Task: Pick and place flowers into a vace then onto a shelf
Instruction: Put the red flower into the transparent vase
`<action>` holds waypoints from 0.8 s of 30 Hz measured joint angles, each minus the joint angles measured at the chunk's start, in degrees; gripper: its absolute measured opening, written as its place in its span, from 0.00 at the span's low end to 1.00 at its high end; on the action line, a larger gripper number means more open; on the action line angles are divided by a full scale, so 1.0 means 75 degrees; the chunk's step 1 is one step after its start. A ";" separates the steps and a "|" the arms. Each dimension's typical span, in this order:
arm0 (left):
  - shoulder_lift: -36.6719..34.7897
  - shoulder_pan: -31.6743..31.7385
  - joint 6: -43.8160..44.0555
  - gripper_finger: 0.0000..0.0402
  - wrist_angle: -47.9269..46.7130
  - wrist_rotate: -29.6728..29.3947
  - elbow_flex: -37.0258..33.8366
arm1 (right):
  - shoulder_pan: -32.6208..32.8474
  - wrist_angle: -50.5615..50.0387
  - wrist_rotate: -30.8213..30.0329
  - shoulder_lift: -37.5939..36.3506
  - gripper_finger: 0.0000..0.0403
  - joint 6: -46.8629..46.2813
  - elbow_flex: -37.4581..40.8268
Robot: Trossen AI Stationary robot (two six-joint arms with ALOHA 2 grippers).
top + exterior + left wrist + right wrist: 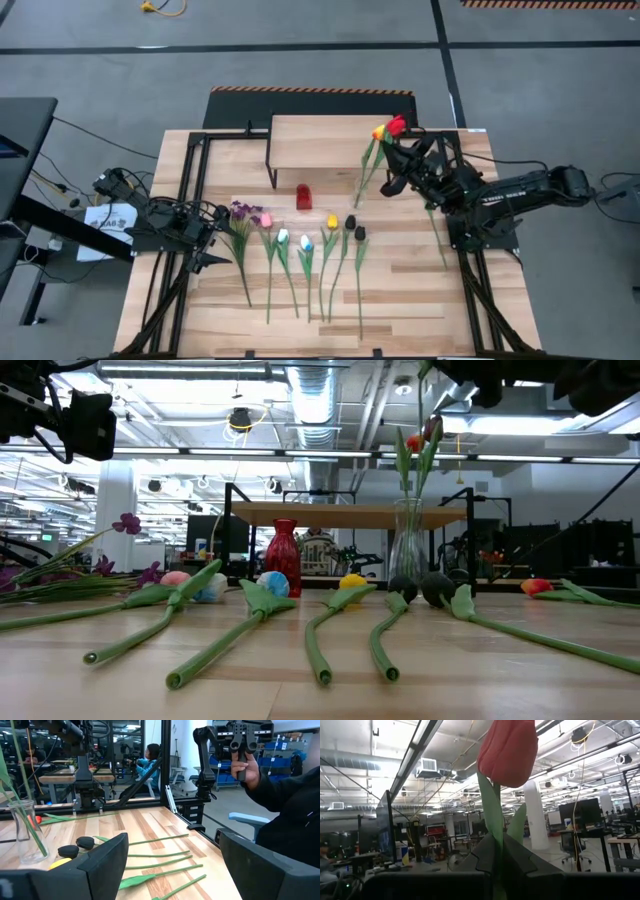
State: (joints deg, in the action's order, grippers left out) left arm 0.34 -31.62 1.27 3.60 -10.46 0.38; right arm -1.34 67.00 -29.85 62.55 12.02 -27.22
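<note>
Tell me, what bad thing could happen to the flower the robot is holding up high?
The right gripper is shut on the red tulip near its bloom, so the long stem might miss the narrow mouth of the glass vase and slip outside. A sideways nudge could also tip the vase, which already holds a flower. The red vase and the flowers lying on the table stand close by, so a fall could knock them.

Grey floor point(300, 40), ceiling ducts point(330, 385), white pillar point(535, 815)
</note>
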 joint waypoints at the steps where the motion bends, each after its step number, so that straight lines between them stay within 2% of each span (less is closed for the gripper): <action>1: 0.0000 0.0000 -0.0001 0.75 0.0000 0.0001 -0.0002 | 0.0000 0.0031 -0.0001 0.0073 0.03 0.0001 0.0000; 6: 0.0000 -0.0001 0.0001 0.75 0.0000 0.0000 -0.0001 | 0.0000 0.0346 0.0000 0.0293 0.03 0.0002 0.0000; 24: 0.0000 0.0000 0.0001 0.75 0.0000 0.0001 -0.0002 | 0.0003 -0.0009 -0.0006 0.0316 0.04 0.0002 0.0000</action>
State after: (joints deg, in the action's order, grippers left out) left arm 0.34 -31.62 1.28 3.60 -10.46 0.36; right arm -1.32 66.93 -29.89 64.93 12.03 -27.22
